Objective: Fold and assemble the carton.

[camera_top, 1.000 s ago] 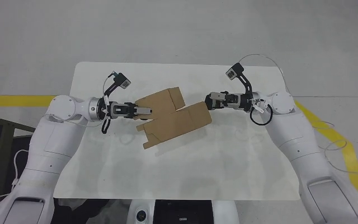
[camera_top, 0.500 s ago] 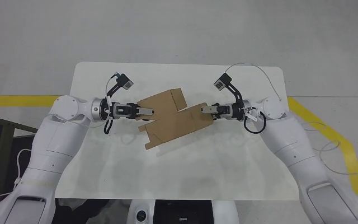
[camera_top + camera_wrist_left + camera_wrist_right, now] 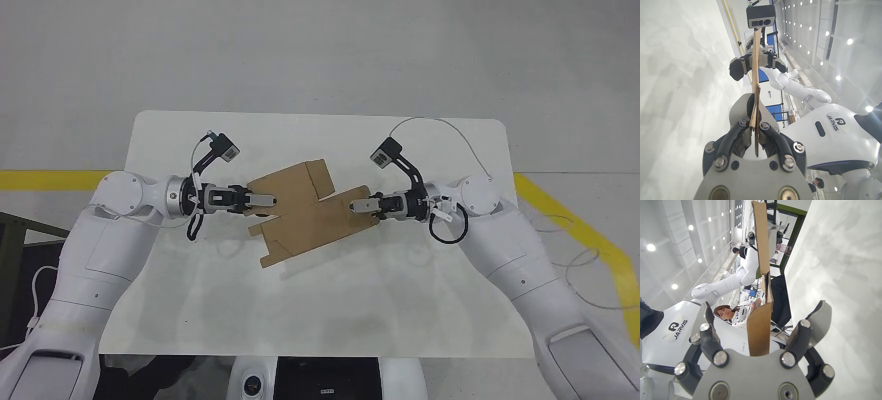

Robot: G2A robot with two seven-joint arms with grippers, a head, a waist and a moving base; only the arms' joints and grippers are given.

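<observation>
Two grippers: the left gripper (image 3: 262, 199) (image 3: 754, 106) is closed tight on the left edge of the flat brown carton (image 3: 305, 212); the right gripper (image 3: 358, 207) (image 3: 762, 313) is wide open around its right flap. The carton is over the middle of the white table (image 3: 420, 300). Grey floor (image 3: 300, 50) with a yellow line (image 3: 40, 180) lies around.

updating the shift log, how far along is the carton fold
Done: the left gripper is shut on one end of the carton, holding it over the table. In hand: the right gripper is open with the opposite flap between its fingers, not clamped. Left: the carton is flat; no panels squared, no flaps folded in.
</observation>
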